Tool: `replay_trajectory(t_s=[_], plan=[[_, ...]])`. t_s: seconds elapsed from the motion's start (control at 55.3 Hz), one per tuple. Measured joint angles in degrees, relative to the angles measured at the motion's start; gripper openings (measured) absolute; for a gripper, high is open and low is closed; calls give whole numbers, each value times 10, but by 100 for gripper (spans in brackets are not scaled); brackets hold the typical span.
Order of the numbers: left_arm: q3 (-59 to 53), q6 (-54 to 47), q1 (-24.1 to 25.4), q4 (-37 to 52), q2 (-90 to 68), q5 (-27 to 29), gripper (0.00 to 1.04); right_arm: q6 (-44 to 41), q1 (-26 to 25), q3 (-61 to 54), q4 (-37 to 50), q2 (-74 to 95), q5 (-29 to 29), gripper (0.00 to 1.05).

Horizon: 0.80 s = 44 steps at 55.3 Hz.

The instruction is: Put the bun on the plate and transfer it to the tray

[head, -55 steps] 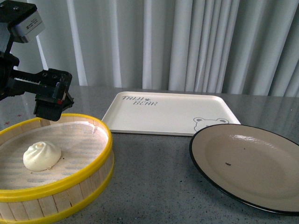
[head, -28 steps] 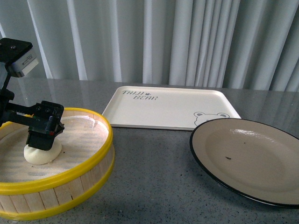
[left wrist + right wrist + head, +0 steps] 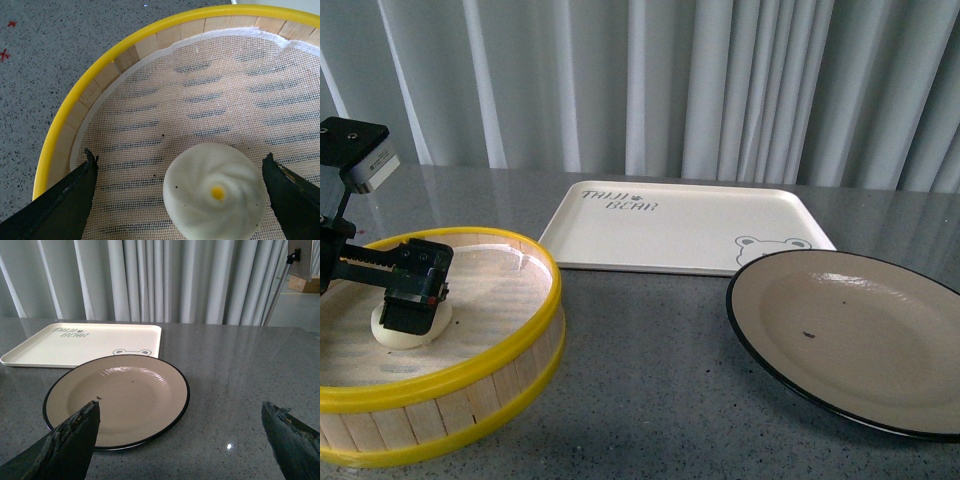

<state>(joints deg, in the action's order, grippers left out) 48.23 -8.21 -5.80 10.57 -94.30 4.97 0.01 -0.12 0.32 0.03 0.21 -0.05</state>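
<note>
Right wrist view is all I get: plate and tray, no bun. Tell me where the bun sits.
Observer: The bun lies inside the yellow-rimmed steamer, on its mesh liner.
Operator: Report the left pincer.
Observer: The left pincer is open, down inside the steamer, one finger on each side of the bun.
Operator: Say whether it grips.
Observer: Not yet. The left wrist view shows a gap between the left finger and the bun.

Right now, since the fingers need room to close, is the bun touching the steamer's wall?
Apart. The left wrist view shows a wide band of mesh liner between the bun and the steamer's wooden wall.
</note>
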Motion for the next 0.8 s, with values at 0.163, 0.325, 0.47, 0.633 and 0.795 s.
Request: replay_trajectory(t_s=[0.163, 0.325, 0.47, 0.633, 0.795], plan=[[1, 3, 6, -1, -5, -1, 98, 0, 0, 0, 0, 0, 0, 96], [1, 8, 10, -8, -5, -5, 98, 0, 0, 0, 0, 0, 0, 96], [1, 10, 10, -13, -5, -7, 98, 0, 0, 0, 0, 0, 0, 96], [1, 14, 11, -23, -5, -16, 89, 0, 0, 0, 0, 0, 0, 96], [1, 15, 10, -30, -5, -22, 64, 0, 0, 0, 0, 0, 0, 96]])
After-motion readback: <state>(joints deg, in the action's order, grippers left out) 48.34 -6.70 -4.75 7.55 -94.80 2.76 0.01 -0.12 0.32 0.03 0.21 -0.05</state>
